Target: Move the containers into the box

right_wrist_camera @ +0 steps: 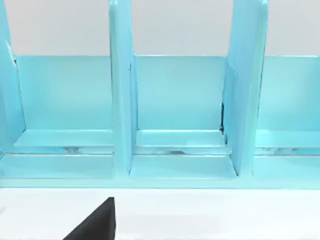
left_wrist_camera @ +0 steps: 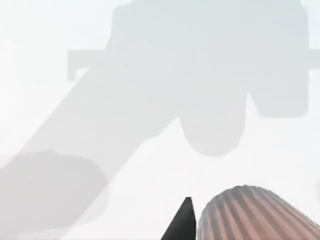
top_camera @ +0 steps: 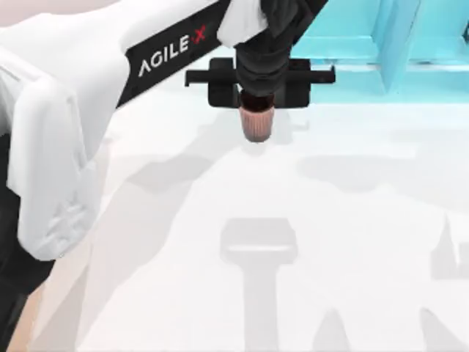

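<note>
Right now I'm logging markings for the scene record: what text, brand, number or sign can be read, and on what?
"AGILEX", white letters with a red X, on the black band of the left arm in the top view.
No other readable text: none on the cup or the light blue shelf frame.

My left arm (top_camera: 110,81) reaches in from the table's left side, across to the far middle. Its gripper (top_camera: 256,103) hangs there above the table (top_camera: 293,220), holding a cup (top_camera: 256,123) that sticks out below it, off the surface. Behind the gripper, along the far edge and running to the right, stands the shelf frame (top_camera: 388,44). My right wrist camera faces that shelf frame (right_wrist_camera: 175,100), its upright dividers (right_wrist_camera: 120,90) splitting it into side-by-side bays.
</note>
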You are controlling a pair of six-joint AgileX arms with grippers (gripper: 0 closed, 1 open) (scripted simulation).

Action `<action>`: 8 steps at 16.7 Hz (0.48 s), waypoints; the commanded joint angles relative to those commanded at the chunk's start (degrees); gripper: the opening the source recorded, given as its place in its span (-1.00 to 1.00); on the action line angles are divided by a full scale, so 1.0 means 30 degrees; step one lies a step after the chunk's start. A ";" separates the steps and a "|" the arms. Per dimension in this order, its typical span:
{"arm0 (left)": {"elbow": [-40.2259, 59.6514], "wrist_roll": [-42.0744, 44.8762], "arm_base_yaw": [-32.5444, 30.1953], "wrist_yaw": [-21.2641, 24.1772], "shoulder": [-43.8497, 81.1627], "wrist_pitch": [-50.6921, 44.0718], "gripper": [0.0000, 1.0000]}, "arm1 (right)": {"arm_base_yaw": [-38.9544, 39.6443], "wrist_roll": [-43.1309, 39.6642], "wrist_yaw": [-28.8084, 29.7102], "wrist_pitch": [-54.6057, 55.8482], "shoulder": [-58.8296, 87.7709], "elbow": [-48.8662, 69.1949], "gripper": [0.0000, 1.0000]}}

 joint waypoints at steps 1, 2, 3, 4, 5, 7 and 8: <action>-0.0529 0.0287 0.0294 0.0062 -0.0721 -0.0105 -1.00 | 0.0000 0.0000 0.0000 0.0000 0.0000 0.0000 1.00; -0.0962 0.0522 0.0531 0.0114 -0.1281 -0.0191 -1.00 | 0.0000 0.0000 0.0000 0.0000 0.0000 0.0000 1.00; -0.1265 0.0684 0.0696 0.0153 -0.1645 -0.0249 -1.00 | 0.0000 0.0000 0.0000 0.0000 0.0000 0.0000 1.00; -0.1407 0.0760 0.0773 0.0172 -0.1808 -0.0275 -1.00 | 0.0000 0.0000 0.0000 0.0000 0.0000 0.0000 1.00; -0.1415 0.0763 0.0777 0.0173 -0.1816 -0.0277 -1.00 | 0.0000 0.0000 0.0000 0.0000 0.0000 0.0000 1.00; -0.1332 0.0774 0.0685 0.0130 -0.1767 -0.0266 -1.00 | 0.0000 0.0000 0.0000 0.0000 0.0000 0.0000 1.00; -0.1362 0.0807 0.0716 0.0141 -0.1794 -0.0262 -1.00 | 0.0000 0.0000 0.0000 0.0000 0.0000 0.0000 1.00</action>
